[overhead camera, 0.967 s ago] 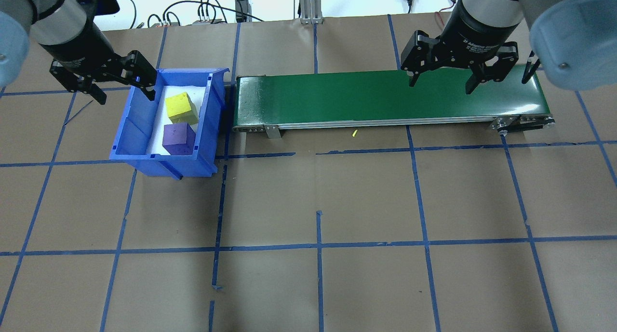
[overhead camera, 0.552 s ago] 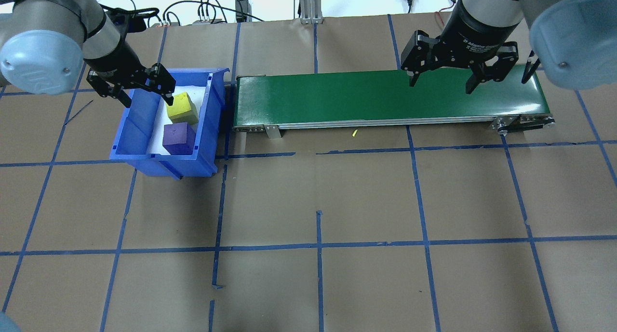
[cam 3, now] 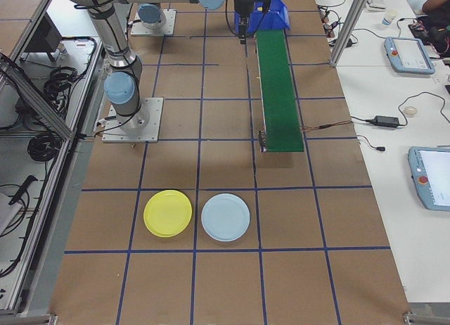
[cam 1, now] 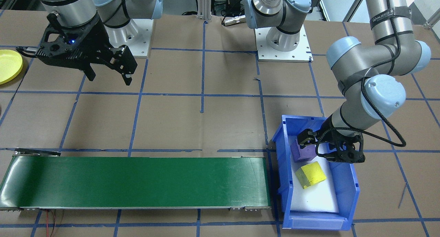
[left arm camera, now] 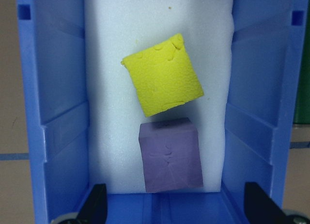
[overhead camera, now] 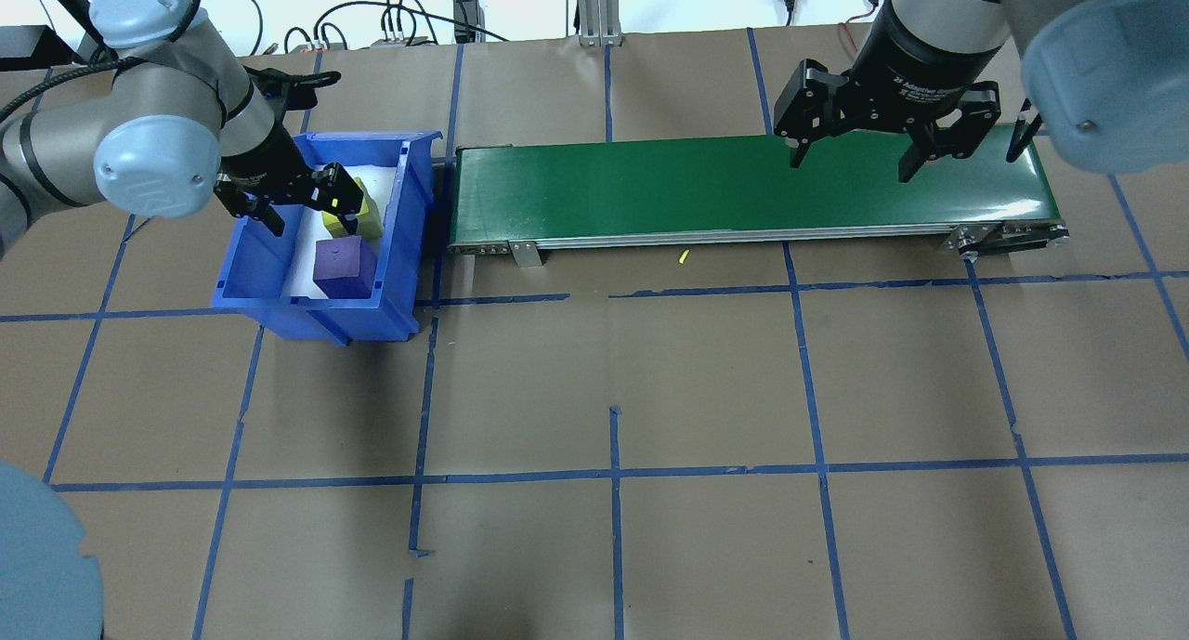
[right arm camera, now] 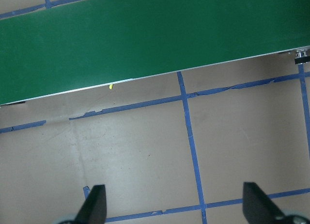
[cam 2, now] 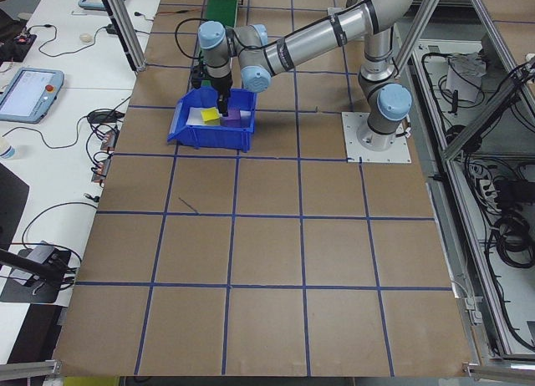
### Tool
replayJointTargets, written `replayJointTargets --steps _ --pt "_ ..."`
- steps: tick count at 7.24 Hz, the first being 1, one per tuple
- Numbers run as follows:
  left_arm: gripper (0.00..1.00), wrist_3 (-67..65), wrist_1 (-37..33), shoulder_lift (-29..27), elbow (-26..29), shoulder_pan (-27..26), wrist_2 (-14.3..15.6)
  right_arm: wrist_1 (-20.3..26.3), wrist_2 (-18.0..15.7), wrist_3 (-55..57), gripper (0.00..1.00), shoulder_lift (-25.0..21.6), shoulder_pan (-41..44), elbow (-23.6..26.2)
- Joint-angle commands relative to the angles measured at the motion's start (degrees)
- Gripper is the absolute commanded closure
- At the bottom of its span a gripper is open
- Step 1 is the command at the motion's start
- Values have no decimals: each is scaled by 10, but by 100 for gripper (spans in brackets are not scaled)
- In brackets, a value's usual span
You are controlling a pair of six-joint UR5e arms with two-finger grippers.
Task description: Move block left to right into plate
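Inside blue bin (overhead camera: 279, 292), on white foam pad, yellow block (left arm camera: 162, 74) and purple block (left arm camera: 170, 155) sit close together, yellow one turned at angle. Left gripper (overhead camera: 307, 215) hangs low over bin, jaws spread wide, holding nothing, tips down near blocks. Right gripper (overhead camera: 850, 162) hangs above bare worktop beside green conveyor belt (overhead camera: 743, 189), jaws spread wide, holding nothing. Yellow plate (cam 3: 167, 213) lies on worktop past belt's end, just beside pale blue plate (cam 3: 226, 217), well apart from bin.
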Motion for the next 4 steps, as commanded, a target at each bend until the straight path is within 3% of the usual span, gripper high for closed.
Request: replayJointTargets --steps 1,4 --pt "1 -5 16 -26 -8 2 -5 0 0 -1 0 0 0 0" --pt "5 -13 28 -39 -35 2 -6 0 0 0 0 0 0 0"
